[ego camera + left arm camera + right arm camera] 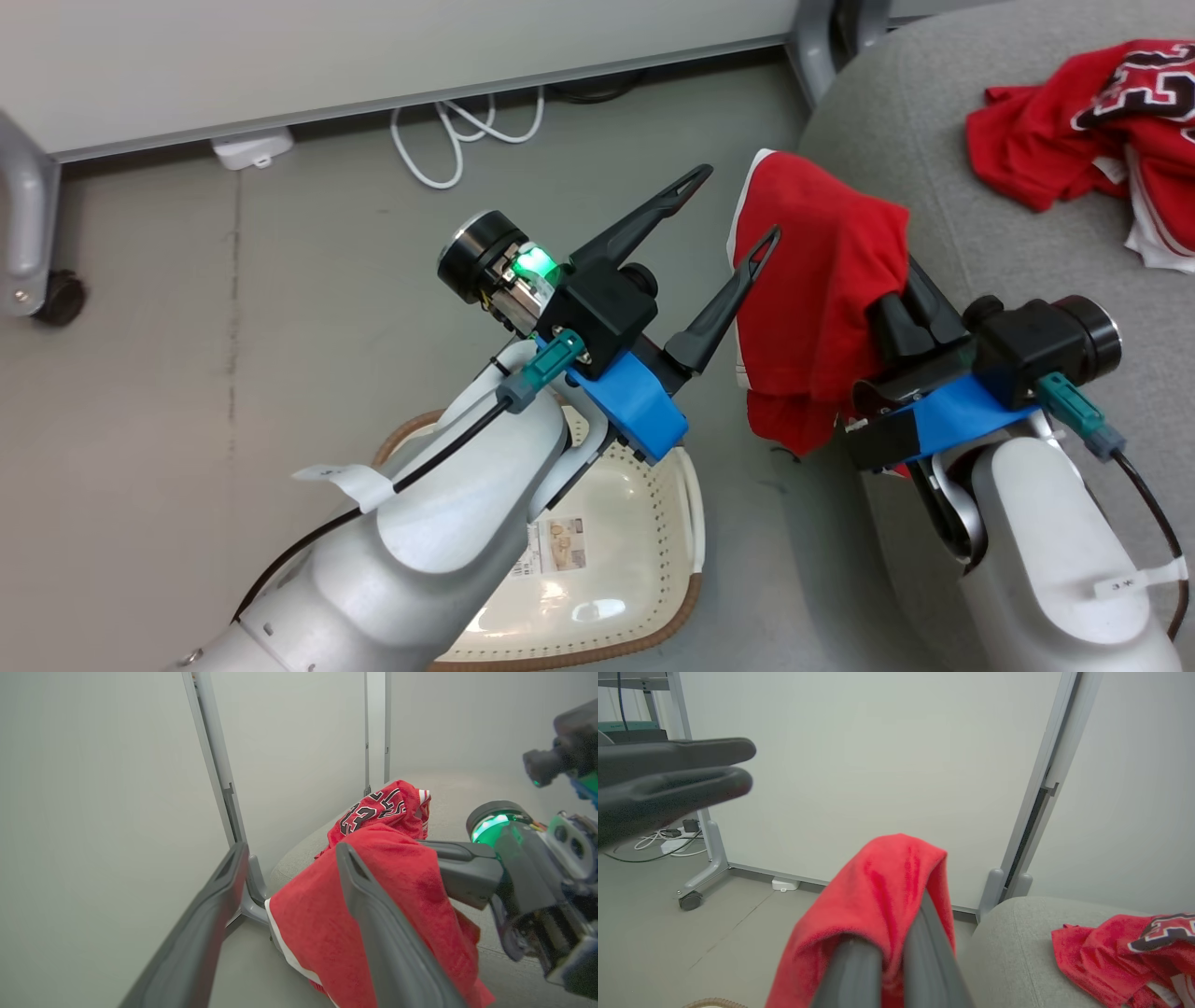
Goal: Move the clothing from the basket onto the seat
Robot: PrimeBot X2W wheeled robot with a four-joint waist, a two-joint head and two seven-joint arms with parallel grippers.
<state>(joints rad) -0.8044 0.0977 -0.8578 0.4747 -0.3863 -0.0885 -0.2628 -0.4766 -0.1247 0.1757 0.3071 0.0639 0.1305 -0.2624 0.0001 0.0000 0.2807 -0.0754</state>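
Pale left forearm [439,532] sits closest to me, crossing over the basket [693,579], which stands on the floor [280,327] just beside the seat [896,112]. I see the right gripper [906,299] pressed together, pinching a red garment [822,280] with white trim. The cloth drapes over its fingers and hangs lifted at the seat's left edge, above where seat meets floor. A red jersey [1092,131] with black-and-white lettering lies crumpled on the seat, well apart from the held piece. My left gripper [739,201] has its fingers spread wide with nothing between them, just beside the hanging garment; I can't tell if it touches. Farther out, a white cable [457,140] lies by the panel [373,56], with a caster [58,297] at the far left.
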